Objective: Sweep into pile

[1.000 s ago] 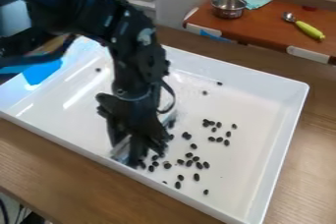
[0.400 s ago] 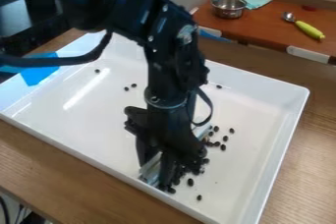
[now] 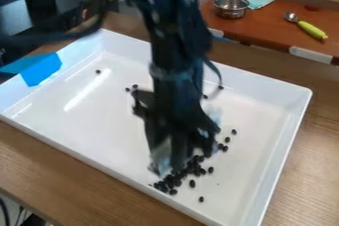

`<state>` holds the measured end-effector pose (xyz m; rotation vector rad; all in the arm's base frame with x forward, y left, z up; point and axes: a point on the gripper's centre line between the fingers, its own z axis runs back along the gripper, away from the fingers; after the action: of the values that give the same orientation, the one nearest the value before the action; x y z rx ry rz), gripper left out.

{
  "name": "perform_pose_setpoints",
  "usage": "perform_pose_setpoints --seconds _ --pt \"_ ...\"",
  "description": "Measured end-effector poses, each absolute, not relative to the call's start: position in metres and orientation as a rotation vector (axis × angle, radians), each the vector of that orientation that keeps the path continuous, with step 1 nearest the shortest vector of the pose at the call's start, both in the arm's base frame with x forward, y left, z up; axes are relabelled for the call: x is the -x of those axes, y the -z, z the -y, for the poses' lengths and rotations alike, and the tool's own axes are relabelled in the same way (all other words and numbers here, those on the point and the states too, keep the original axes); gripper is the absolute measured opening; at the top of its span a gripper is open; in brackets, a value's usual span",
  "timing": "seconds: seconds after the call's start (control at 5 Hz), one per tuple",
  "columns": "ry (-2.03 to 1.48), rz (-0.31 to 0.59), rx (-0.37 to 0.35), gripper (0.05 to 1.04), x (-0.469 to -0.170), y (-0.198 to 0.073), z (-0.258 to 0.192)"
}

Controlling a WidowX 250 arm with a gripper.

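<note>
beans (image 3: 192,183) in tray (image 3: 89,121), tray on table (image 3: 59,165), pot (image 3: 231,7) and spoon (image 3: 310,29) on counter (image 3: 265,30) behind, spoon right of pot

Metal pot (image 3: 231,7), spoon with yellow-green handle (image 3: 311,30)

Robot arm (image 3: 173,56) and blue tape (image 3: 41,69) suggest a lab

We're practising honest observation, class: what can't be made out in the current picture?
Camera view:
- Pale tool: its full outline, blurred and partly behind the gripper.
- Dark pieces: exact number; they crowd together.
- Tray: floor behind the arm.
- Arm: upper end, cut off by the top edge.
</note>
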<state>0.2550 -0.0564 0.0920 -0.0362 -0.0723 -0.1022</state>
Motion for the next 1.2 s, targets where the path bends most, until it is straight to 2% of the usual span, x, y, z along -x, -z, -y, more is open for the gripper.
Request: perform_pose_setpoints --seconds 0.2,0.4,0.6,0.8,1.2 --pt "0.029 0.133 0.006 0.378 -0.271 -0.117 0.004" --pt "0.066 0.189 -0.035 0.378 -0.278 -0.123 -0.034" --pt "0.075 0.203 -0.065 0.378 -0.291 -0.128 -0.084" --pt "0.101 0.231 -0.050 0.378 -0.298 -0.118 -0.123" --pt "0.046 0.288 -0.119 0.378 -0.308 -0.098 -0.164"
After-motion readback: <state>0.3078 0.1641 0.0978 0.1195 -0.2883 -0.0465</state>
